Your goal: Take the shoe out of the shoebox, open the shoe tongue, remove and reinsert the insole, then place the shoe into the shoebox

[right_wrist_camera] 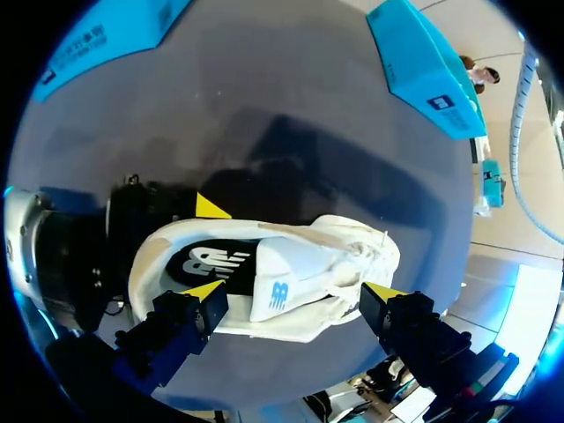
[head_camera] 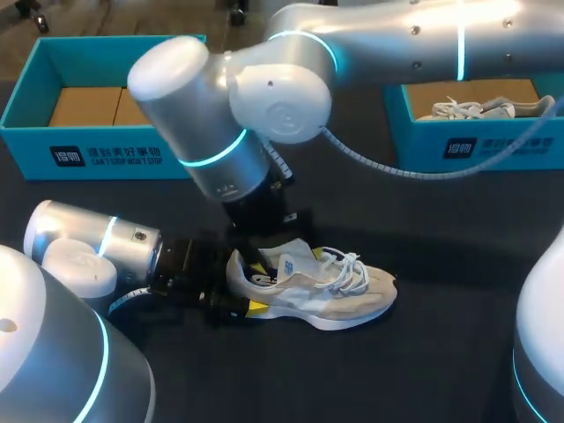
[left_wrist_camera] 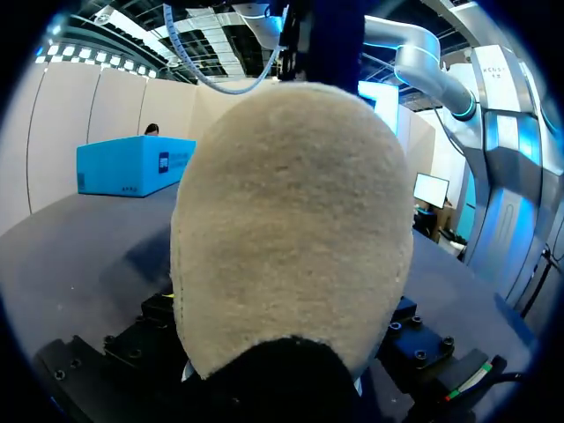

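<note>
The shoe (head_camera: 326, 286) lies upright on the table (head_camera: 441, 352). Our left gripper (head_camera: 246, 286) is clamped on its heel (head_camera: 238, 271); our right gripper (right_wrist_camera: 293, 295) hangs over the tongue (right_wrist_camera: 295, 269), fingers (right_wrist_camera: 204, 304) wide apart. We judge the shoe light and its upper soft, so the stiff heel is the good hold, and the tongue wants a pinch at its edge

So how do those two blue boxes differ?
The left box shows only brown cardboard inside; the right box holds a pale shoe. The right arm covers much of the right box, only a corner of the left box. Both are blue with a dark front label.
</note>
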Robot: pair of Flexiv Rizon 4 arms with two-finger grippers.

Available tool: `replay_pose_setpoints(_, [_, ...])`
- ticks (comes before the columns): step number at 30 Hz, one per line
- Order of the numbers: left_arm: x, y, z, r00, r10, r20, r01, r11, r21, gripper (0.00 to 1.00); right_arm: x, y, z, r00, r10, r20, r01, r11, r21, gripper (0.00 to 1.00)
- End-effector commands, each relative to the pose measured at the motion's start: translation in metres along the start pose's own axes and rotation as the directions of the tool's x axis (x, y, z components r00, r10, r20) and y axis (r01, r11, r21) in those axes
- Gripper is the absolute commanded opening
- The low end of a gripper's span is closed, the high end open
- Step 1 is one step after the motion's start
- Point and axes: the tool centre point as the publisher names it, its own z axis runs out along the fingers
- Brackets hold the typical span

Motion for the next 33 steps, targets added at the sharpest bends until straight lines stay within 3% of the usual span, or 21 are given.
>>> replay_pose_setpoints(1, [0.000, 0.003, 0.000, 1.000, -0.001, 0.000, 0.001, 1.000, -0.002, 0.00, 0.007, -0.006, 0.004, 0.921, 0.384, 0.062, -0.382, 0.923, -0.040, 1.00])
replay_pose_setpoints(9, [0.000, 0.003, 0.000, 1.000, -0.001, 0.000, 0.001, 1.000, -0.002, 0.00, 0.004, -0.002, 0.009, 0.908, 0.413, 0.075, -0.409, 0.910, -0.062, 1.00])
replay_pose_setpoints(16, [0.000, 0.003, 0.000, 1.000, -0.001, 0.000, 0.001, 1.000, -0.002, 0.00, 0.001, -0.002, 0.019, 0.892, 0.445, 0.076, -0.443, 0.896, -0.037, 1.00])
replay_pose_setpoints(33, [0.000, 0.003, 0.000, 1.000, -0.001, 0.000, 0.001, 1.000, -0.002, 0.00, -0.035, -0.015, 0.026, 0.892, 0.451, -0.038, -0.453, 0.889, -0.067, 1.00])
